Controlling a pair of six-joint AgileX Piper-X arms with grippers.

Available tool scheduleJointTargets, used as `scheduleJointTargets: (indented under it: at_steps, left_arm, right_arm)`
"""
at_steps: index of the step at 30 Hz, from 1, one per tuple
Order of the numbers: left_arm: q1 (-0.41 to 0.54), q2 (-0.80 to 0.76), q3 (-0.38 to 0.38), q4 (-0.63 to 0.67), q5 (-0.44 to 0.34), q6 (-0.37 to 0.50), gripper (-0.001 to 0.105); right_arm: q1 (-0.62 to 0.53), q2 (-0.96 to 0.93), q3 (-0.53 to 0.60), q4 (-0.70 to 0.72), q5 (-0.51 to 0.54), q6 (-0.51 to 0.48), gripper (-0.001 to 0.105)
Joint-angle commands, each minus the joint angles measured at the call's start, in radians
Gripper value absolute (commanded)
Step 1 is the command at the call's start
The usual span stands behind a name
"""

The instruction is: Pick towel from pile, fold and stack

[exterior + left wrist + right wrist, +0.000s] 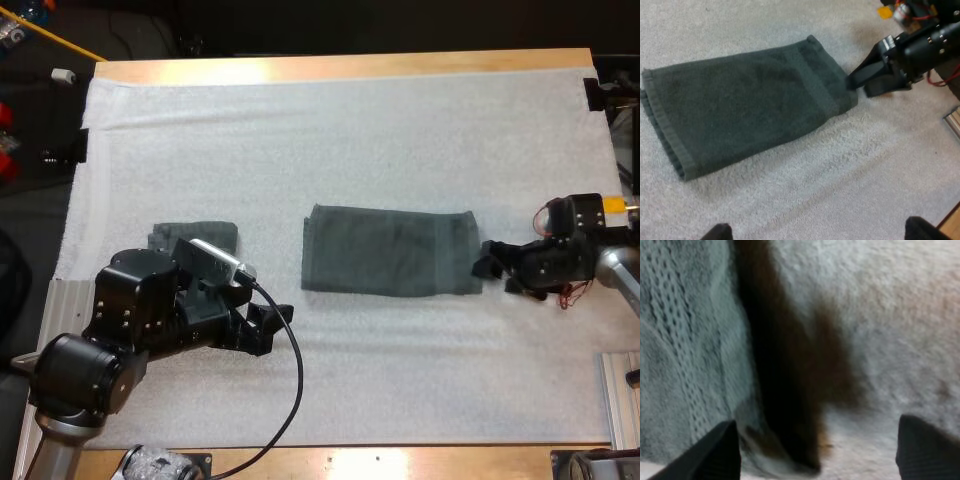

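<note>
A dark grey-green towel [390, 250] lies flat on the white mat [350, 130], folded into a long rectangle. My right gripper [497, 268] sits low at the towel's right short edge, open. In the right wrist view its fingers [720, 450] stand wide apart, with the towel's hemmed edge [685, 350] by one finger and bare mat by the other. My left gripper [268, 332] hovers open over the mat, left of and nearer than the towel. The left wrist view takes in the whole towel [740, 105] and the right gripper [865, 82] at its far corner.
A second dark towel [195, 238], folded small, lies on the mat at the left, partly hidden behind my left arm. Metal rails sit at the table's near left and near right corners. Bare mat stretches beyond and in front of the towel.
</note>
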Motion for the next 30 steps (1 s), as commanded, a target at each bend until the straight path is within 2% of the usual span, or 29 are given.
scheduleJointTargets:
  at_steps: [1, 6, 9, 14, 18, 20, 21, 25, 30]
  left_arm:
    - [0.000, 0.000, 0.000, 0.001, -0.009, -0.016, 0.066]
    - [0.000, 0.000, 0.000, 0.001, -0.004, -0.017, 0.066]
    - [0.000, 0.000, 0.000, 0.005, 0.006, -0.017, 0.066]
    - [0.000, 0.000, 0.000, 0.014, 0.006, -0.017, 0.066]
    - [0.000, 0.000, 0.000, 0.028, 0.006, -0.017, 0.066]
    - [0.000, 0.000, 0.000, 0.029, 0.006, -0.017, 0.066]
    - [0.000, 0.000, 0.000, 0.029, 0.006, -0.017, 0.066]
    - [0.000, 0.000, 0.001, 0.029, 0.006, -0.017, 0.066]
    - [0.000, 0.000, 0.018, 0.029, 0.006, -0.017, 0.066]
  right_arm:
    - [0.012, 0.014, -0.004, -0.017, -0.048, 0.009, 0.064]
    - [0.061, 0.061, -0.004, -0.060, -0.071, 0.081, 0.064]
    - [0.097, 0.074, -0.004, -0.080, -0.069, 0.125, 0.058]
    - [0.123, 0.075, -0.004, -0.085, -0.063, 0.149, 0.037]
    - [0.123, 0.067, -0.004, -0.073, -0.047, 0.160, 0.015]
    - [0.123, 0.043, -0.004, -0.060, 0.005, 0.155, 0.002]
    - [0.123, 0.026, -0.004, -0.050, 0.046, 0.151, 0.000]
    - [0.123, -0.079, -0.012, 0.023, 0.253, 0.061, 0.000]
    - [0.123, -0.169, -0.050, 0.152, 0.441, -0.095, 0.000]
